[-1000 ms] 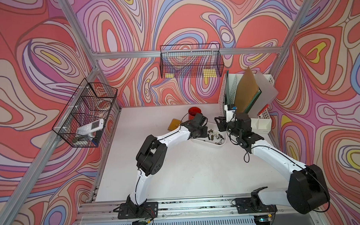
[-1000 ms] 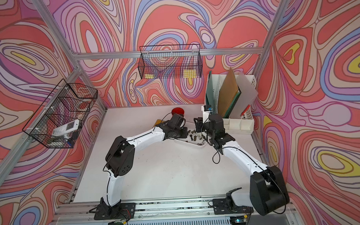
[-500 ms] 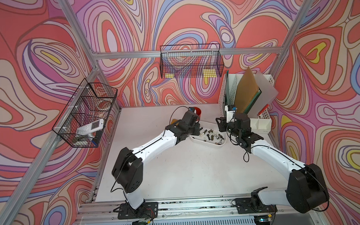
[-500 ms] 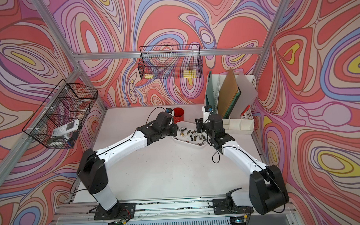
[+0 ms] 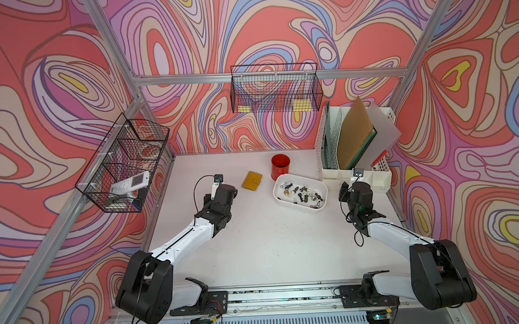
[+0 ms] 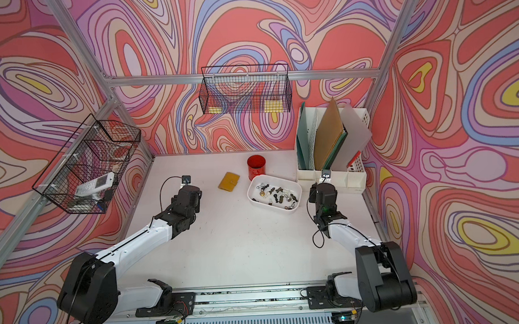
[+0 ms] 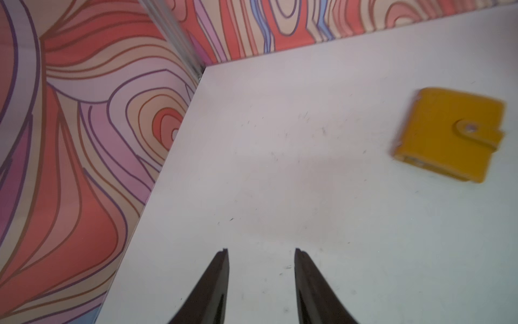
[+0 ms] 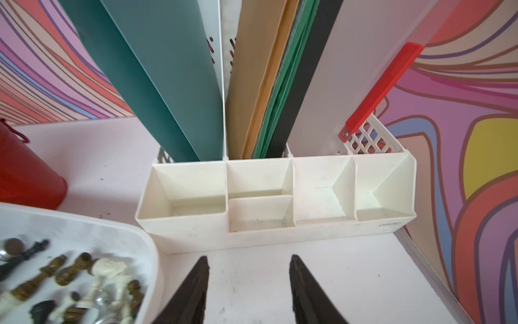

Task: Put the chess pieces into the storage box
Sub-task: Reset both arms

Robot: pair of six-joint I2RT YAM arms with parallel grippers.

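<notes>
The chess pieces (image 5: pixel 302 194) lie inside the storage box (image 5: pixel 292 205), which stands on the white surface (image 5: pixel 270 242) just beside a red cup (image 5: pixel 280 167); the left fingers (image 7: pixel 213 286) are spread and hold nothing, over bare surface near a yellow wallet (image 7: pixel 448 131); the right fingers (image 8: pixel 193 289) are spread and empty too, just beside the box, pointing toward the white organiser (image 8: pixel 280 230).

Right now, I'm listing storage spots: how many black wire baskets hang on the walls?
2: one basket on the back wall, a second basket on the left wall, holding a white handset.
</notes>
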